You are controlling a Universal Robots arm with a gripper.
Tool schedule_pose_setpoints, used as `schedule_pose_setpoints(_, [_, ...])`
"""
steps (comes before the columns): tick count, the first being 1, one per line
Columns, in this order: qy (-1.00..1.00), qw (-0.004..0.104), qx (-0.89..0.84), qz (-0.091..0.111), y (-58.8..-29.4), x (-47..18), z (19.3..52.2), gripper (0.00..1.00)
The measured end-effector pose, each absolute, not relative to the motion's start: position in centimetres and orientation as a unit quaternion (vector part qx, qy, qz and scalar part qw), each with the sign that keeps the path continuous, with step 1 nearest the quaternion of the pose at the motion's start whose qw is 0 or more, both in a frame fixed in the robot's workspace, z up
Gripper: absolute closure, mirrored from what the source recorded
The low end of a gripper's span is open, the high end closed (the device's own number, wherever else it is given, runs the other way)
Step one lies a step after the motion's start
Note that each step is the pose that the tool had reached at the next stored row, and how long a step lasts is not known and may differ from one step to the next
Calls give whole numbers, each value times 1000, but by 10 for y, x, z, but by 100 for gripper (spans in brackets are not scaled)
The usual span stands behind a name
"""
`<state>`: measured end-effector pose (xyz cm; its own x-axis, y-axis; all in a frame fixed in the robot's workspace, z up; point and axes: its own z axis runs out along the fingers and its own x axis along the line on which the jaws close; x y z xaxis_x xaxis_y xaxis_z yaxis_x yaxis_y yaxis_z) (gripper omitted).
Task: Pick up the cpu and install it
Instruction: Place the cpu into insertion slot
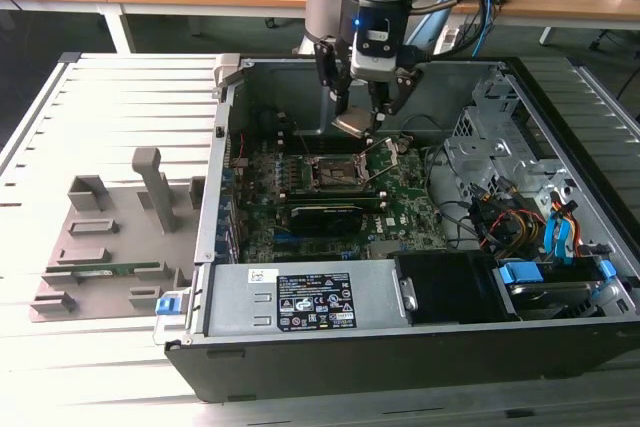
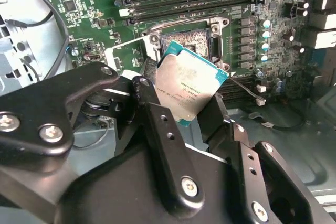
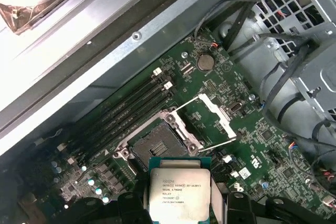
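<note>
Item: cpu (image 2: pixel 191 88), carry-to-install step. My fingers (image 2: pixel 157 124) clamp its edges; it hangs tilted above the open socket (image 2: pixel 198 39), not yet seated; I judge levelling needed.

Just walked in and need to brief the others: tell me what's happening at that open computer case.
The arm's gripper is shut on the cpu, gripping it by its edges and holding it tilted above the motherboard inside the open case. The socket lies close below it, empty, with its hinged frame flipped open. The cpu is not seated yet.
</note>
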<state>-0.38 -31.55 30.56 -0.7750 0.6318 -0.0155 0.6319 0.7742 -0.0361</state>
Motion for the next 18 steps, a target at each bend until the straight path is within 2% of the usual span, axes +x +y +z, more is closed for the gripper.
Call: schedule_pose_setpoints(18, [907,1,420,-23,-315,-4,306,45])
